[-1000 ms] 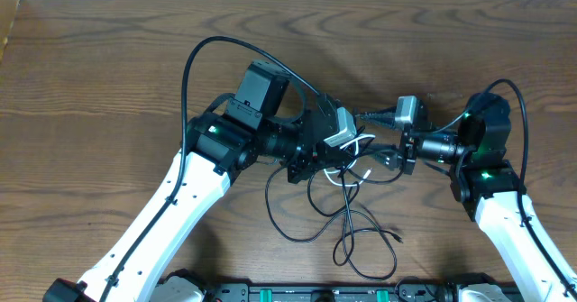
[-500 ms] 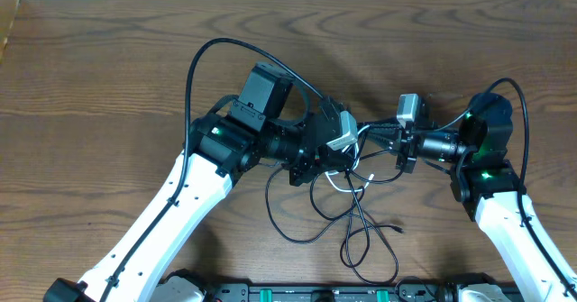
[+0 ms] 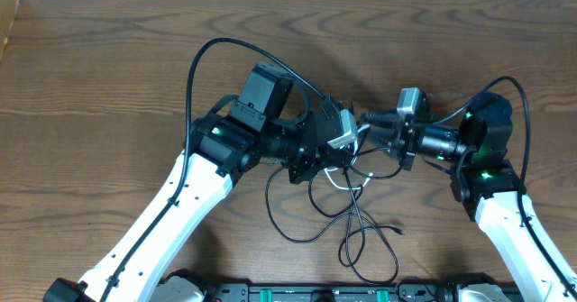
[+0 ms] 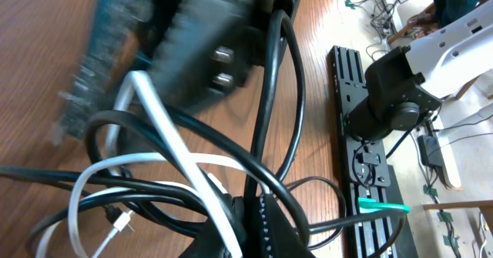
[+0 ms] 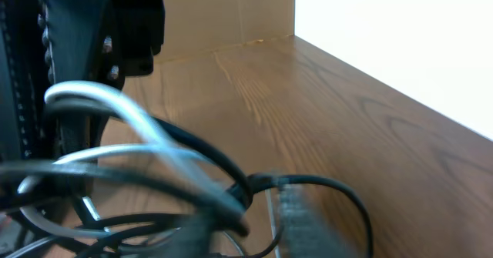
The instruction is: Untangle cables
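The cables [image 3: 345, 178] form a tangle of black cords and one white cord between my two grippers, with loose black loops [image 3: 361, 243] trailing toward the front edge. My left gripper [image 3: 347, 156] is shut on the tangle. In the left wrist view its fingers [image 4: 258, 227] pinch black cords and the white cable [image 4: 166, 142], and a small white plug [image 4: 119, 226] hangs free. My right gripper [image 3: 368, 136] is right against the tangle. In the right wrist view it [image 5: 250, 227] is blurred, with its fingers apart and cords, including a pale one [image 5: 115, 100], running between them.
A black rail [image 3: 315, 293] runs along the table's front edge, and the arm base [image 4: 393, 104] stands beside it. A cardboard box [image 3: 7, 18] sits at the far left corner. The bare wooden table [image 3: 108, 86] spreads out on all sides.
My right gripper has barely moved, staying beside the tangle by my left gripper. The left gripper has stayed in place on the cables. The loose loops shifted a little.
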Controlling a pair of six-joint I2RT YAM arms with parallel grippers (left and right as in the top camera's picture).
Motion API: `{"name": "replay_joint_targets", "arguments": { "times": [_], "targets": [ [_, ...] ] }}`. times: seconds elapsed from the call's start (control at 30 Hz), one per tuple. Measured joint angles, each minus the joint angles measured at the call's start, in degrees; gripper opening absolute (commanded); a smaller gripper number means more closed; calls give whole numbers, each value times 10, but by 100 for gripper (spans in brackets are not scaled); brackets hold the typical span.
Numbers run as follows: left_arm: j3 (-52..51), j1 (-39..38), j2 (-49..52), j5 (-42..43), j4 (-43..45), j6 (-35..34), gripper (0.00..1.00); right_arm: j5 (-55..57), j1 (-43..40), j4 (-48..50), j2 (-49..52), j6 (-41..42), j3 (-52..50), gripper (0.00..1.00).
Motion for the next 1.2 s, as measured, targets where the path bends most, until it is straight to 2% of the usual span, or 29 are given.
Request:
{"name": "replay_joint_targets", "arguments": {
  "times": [0.07, 0.13, 0.2, 0.23, 0.27, 0.37, 0.4, 0.73, 1.07, 1.13, 1.2],
  "targets": [
    [0, 0, 0, -1, 0, 0, 8, -10, 0, 1, 0, 2, 0, 60],
    [0, -1, 0, 0, 0, 0, 8, -18, 0, 7, 0, 3, 0, 61],
    [0, -1, 0, 4, 0, 0, 7, -23, 0, 11, 0, 3, 0, 60],
    [0, -1, 0, 7, 0, 0, 8, -25, 1, 12, 0, 2, 0, 56],
    [0, -1, 0, 11, 0, 0, 7, -26, 1, 14, 0, 2, 0, 50],
    [0, -1, 0, 19, 0, 0, 7, -31, 4, 20, 0, 1, 0, 6],
    [0, -1, 0, 19, 0, 0, 8, -33, 5, 20, 0, 3, 0, 1],
    [0, -1, 0, 17, 0, 0, 8, -25, 7, 22, 0, 5, 0, 1],
    [0, -1, 0, -75, -2, -5, 8, 35, 8, 22, 0, 57, 0, 1],
    [0, -1, 0, -91, -1, -9, 22, 43, 8, 22, 0, 62, 0, 1],
    [0, -1, 0, -108, -2, -14, 41, 52, 8, 22, 0, 68, 0, 1]
  ]
}}
